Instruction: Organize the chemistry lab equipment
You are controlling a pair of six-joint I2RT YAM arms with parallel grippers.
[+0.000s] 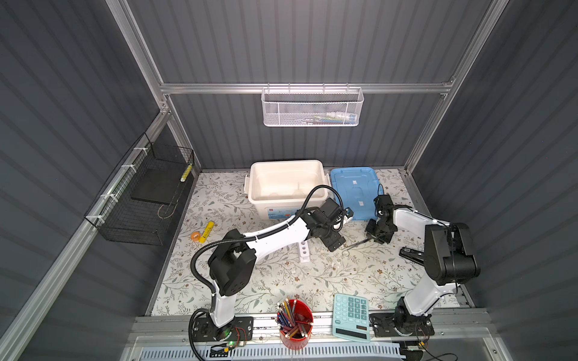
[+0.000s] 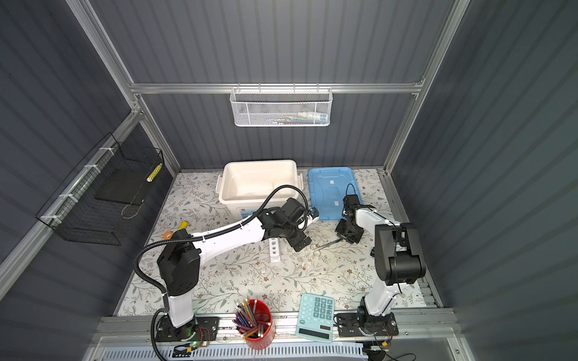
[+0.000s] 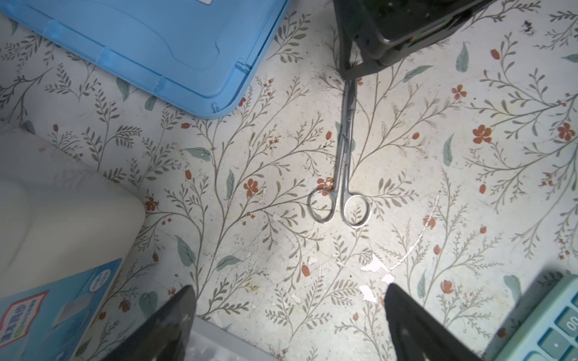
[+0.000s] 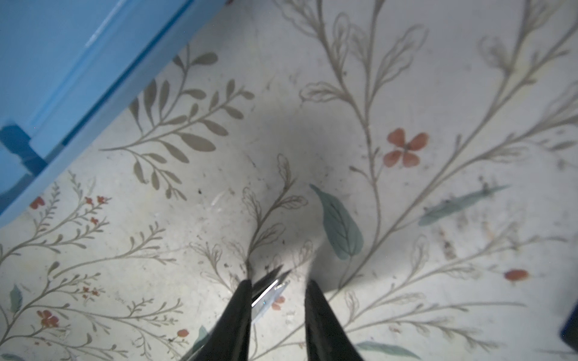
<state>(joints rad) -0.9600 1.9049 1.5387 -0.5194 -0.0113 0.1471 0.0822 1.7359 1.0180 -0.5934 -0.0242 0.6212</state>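
While the scissors (image 3: 343, 150) lie flat on the mat (image 3: 469, 218), right of centre in both top views, their blade tips sit between the fingers (image 4: 237, 312) of the right gripper (image 4: 279, 283). Its jaws stand apart: the blades lie close against one finger, with a clear gap before the other. Just left of the ring handles in a top view hangs the left gripper (image 1: 334, 242), spread wide and holding nothing. Left of it the rack (image 1: 303, 250) rests on the mat; a lid (image 1: 355, 187) lies above the scissors.
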